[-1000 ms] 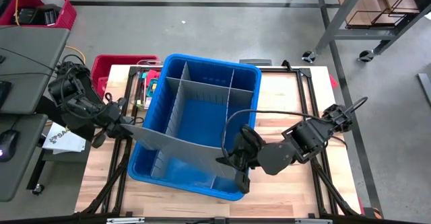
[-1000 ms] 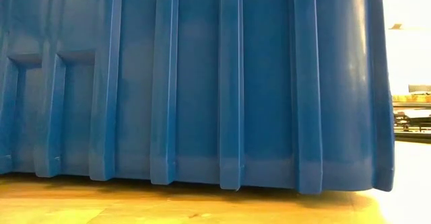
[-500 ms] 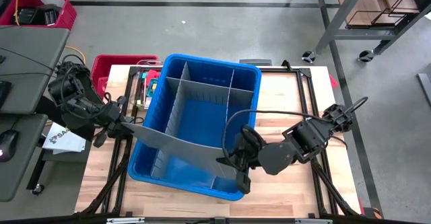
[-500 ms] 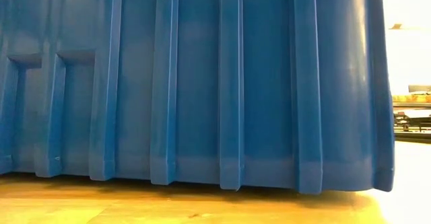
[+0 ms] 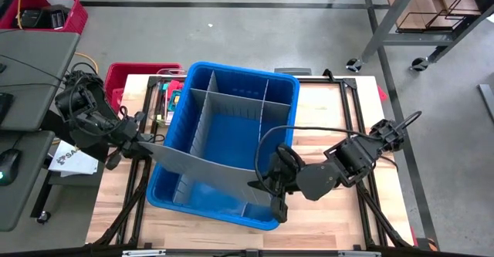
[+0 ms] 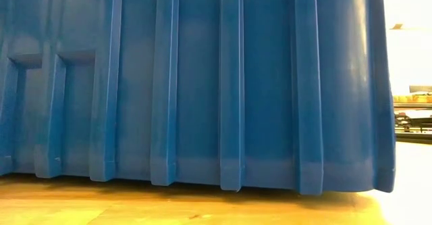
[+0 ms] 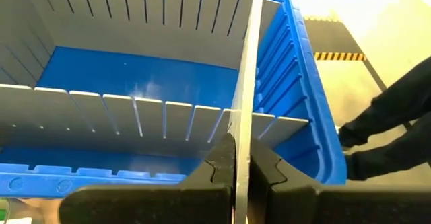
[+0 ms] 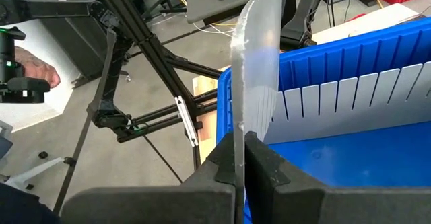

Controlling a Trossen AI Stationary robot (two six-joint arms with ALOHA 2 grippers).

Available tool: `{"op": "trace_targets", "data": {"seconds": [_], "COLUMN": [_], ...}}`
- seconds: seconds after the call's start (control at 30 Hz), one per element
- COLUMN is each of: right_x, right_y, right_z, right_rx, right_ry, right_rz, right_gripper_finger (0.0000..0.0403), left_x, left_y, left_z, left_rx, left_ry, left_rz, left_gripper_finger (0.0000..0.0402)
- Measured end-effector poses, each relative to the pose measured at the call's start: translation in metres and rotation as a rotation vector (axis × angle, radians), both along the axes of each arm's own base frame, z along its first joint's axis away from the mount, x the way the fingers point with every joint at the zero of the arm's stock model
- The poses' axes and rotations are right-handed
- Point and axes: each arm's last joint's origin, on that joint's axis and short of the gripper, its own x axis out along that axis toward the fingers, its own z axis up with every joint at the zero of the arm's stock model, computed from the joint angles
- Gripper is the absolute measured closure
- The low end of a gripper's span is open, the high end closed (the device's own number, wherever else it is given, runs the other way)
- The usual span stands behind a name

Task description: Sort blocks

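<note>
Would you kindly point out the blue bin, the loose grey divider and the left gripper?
Blue bin (image 5: 287, 86): high view, far rim.
Loose divider (image 5: 202, 167): high view, panel's middle.
Left gripper (image 7: 241, 162): left wrist view, between fingertips clamping the divider.

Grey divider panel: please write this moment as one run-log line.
left gripper: shut on grey divider panel | right gripper: shut on same panel | blue bin: on table | blocks: none visible

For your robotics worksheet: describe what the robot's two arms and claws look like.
Both arms are dark, chunky and jointed, with black cables looping along them. The left claw and right claw each have two matte black, blocky, angular fingers. No markings show on them.
</note>
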Motion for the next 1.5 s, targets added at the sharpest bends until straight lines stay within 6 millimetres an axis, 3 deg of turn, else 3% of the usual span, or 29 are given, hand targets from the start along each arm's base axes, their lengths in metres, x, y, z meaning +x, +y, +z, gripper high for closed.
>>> {"op": "trace_targets", "data": {"seconds": [0.93,1.23,1.5], "right_x": [0.002,0.013,0.011], "right_y": [0.000,0.008,0.010], "right_z": [-0.004,-0.017,-0.022], "right_rx": [-0.019,-0.022,-0.039], "right_ry": [0.018,0.054,0.091], "right_rz": [-0.011,0.003,0.006], "right_gripper_finger": [0.0403,0.0403,0.0403], "left_x": [-0.001,-0.004,-0.004], "left_y": [0.001,0.003,0.004], "left_z": [-0.002,-0.005,-0.006], "left_rx": [0.002,0.028,0.036], "left_ry": [0.027,0.075,0.085], "left_rz": [-0.010,-0.025,-0.023], "left_gripper_finger": [0.0401,0.0401,0.0401]}}
